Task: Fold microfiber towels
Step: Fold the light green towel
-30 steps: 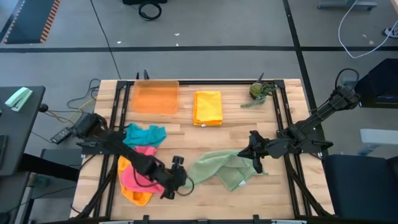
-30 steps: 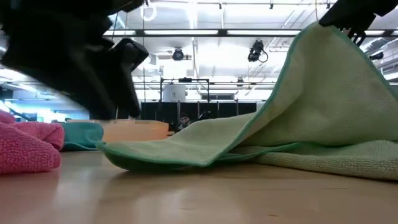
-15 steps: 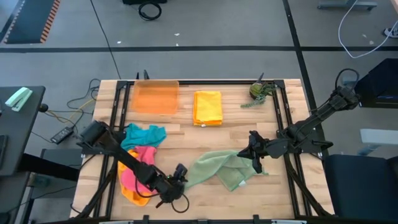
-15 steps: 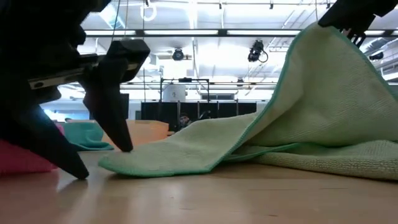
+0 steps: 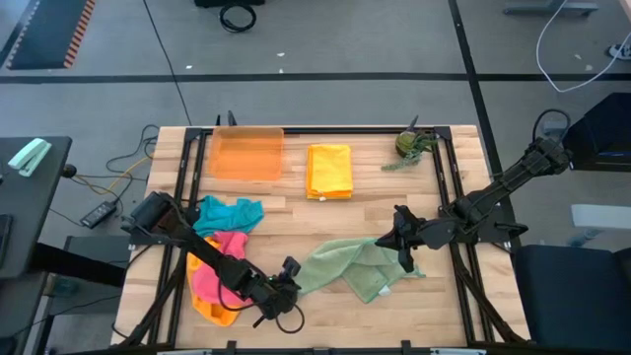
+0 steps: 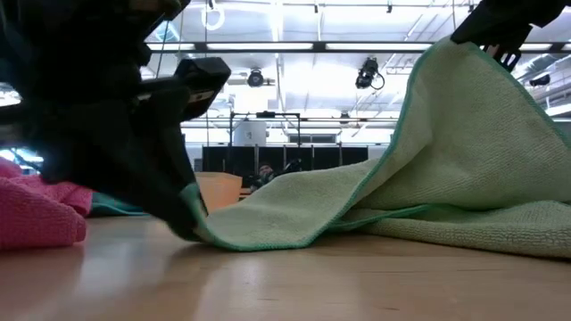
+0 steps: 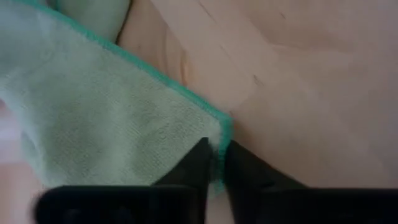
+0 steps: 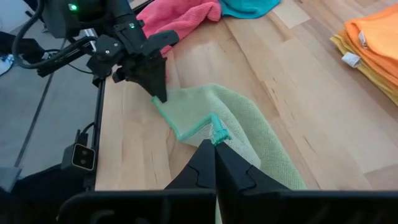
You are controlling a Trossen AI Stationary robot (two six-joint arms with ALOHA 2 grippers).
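Note:
A sage-green microfiber towel lies crumpled on the near middle of the table. My left gripper is closing on its near left corner, low at the table. My right gripper is shut on its right corner and holds that corner raised. The cloth slopes down from there to the table. Pink, teal-blue and orange towels lie heaped at the left. Folded yellow towels are stacked at the far middle. My left gripper is closing to pinch the green towel's teal-stitched edge at its corner between its two fingers. The fingers slant down from the table's left, and the corner rests on the table. My right gripper pinches the towel's other corner at its fingertips, slanting down from the right. That corner is lifted clear, and the cloth hangs slack below it.
A translucent orange tray stands at the far left. A small green object sits at the far right corner. Bare wood lies along the near edge and between the folded stack and the green towel.
My left gripper has sunk toward the table, rolled, and moved onto the green towel's left corner. Its fingers stood open on either side of the corner half a second ago and are now closing on it. The right gripper kept still with its corner raised.

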